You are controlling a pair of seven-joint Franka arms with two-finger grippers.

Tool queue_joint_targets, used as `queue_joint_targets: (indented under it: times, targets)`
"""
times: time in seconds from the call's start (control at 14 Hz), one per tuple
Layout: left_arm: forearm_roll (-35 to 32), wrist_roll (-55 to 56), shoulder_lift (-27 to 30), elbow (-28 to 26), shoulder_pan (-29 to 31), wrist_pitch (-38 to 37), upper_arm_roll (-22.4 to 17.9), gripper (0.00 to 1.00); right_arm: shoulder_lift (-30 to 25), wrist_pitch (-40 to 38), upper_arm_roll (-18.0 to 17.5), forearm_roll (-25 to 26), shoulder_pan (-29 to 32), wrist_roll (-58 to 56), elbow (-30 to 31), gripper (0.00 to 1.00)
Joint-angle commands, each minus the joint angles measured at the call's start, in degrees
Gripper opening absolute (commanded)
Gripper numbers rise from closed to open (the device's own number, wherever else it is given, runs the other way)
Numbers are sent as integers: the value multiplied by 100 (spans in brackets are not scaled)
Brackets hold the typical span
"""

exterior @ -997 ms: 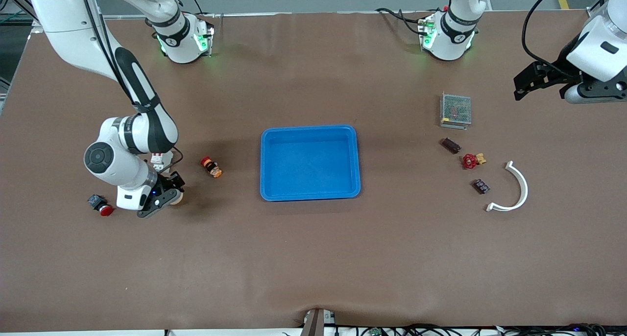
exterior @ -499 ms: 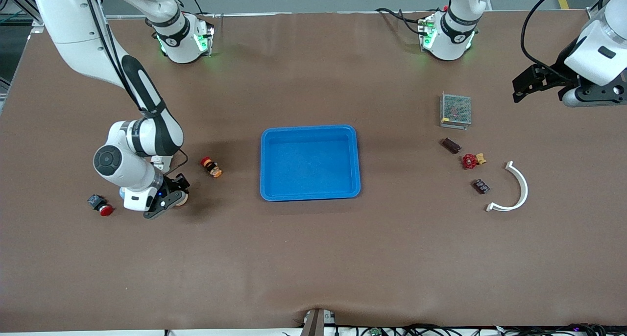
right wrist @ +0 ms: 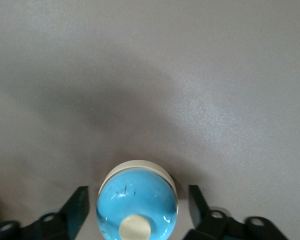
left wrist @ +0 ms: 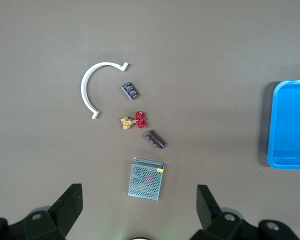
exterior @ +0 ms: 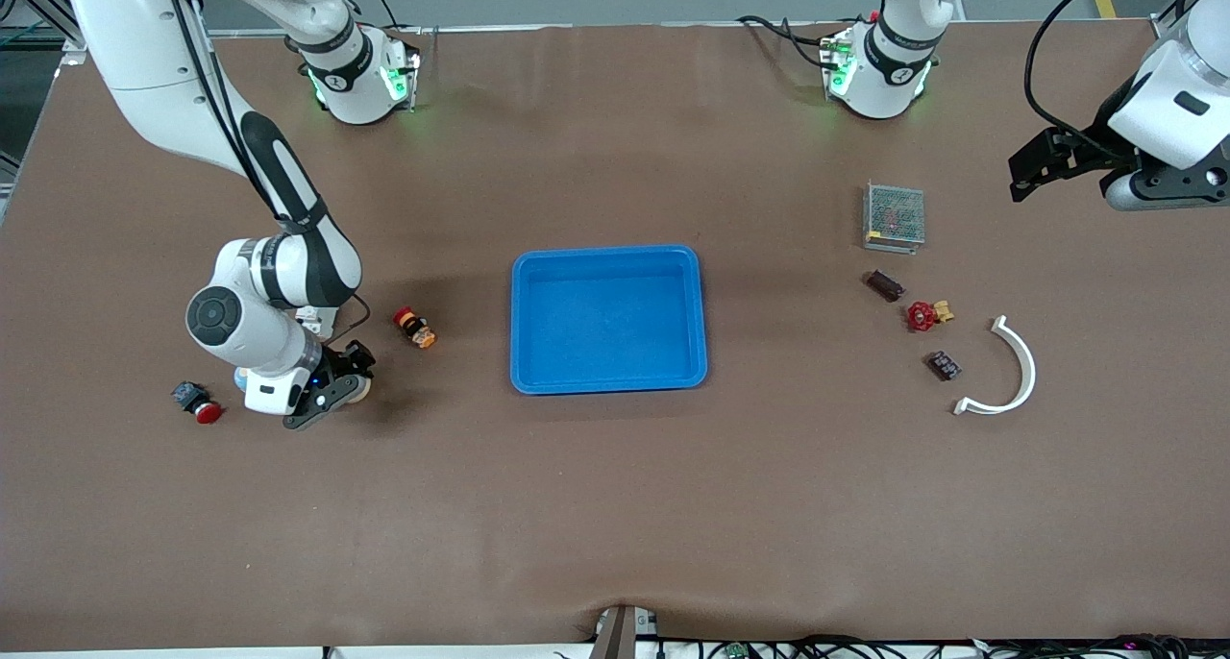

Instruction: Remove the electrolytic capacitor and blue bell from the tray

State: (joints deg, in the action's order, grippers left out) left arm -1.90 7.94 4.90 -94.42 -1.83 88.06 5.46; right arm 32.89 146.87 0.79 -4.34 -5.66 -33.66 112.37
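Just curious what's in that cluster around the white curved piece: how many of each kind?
Dark capacitors: 2
Red-handled valve: 1
Metal mesh box: 1
White curved piece: 1
Total: 5
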Motion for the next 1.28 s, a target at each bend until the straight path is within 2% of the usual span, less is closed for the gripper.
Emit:
queue_joint_targets:
  times: [0.0,0.14,0.43,0.57,0.85,1.0,1.21]
  targets:
    - [-109,-3,-6,29,7,1,34,100,-28,-123,-9,-85,12,52,-162,100]
    - [-108,-3,-6,38,-1,10,34,100,-125,-656,-9,-85,-22,262,-477,100]
    - [-108,-3,-6,46,-10,10,34,100,-555,-3221,0,3,-128,982,-1803,100]
    - [-108,-11,-6,38,-10,10,34,100,-731,-4101,17,38,-154,1185,-2384,100]
    - [-108,-12,-6,46,-10,10,34,100,-1117,-5885,0,442,-443,2090,-3500,100]
    - [-100,-3,-6,46,-10,10,34,100,-1459,-6441,-9,443,-532,2354,-3730,100]
    - [-100,-3,-6,55,-10,10,34,100,-2057,-6776,17,443,-541,2452,-3740,100]
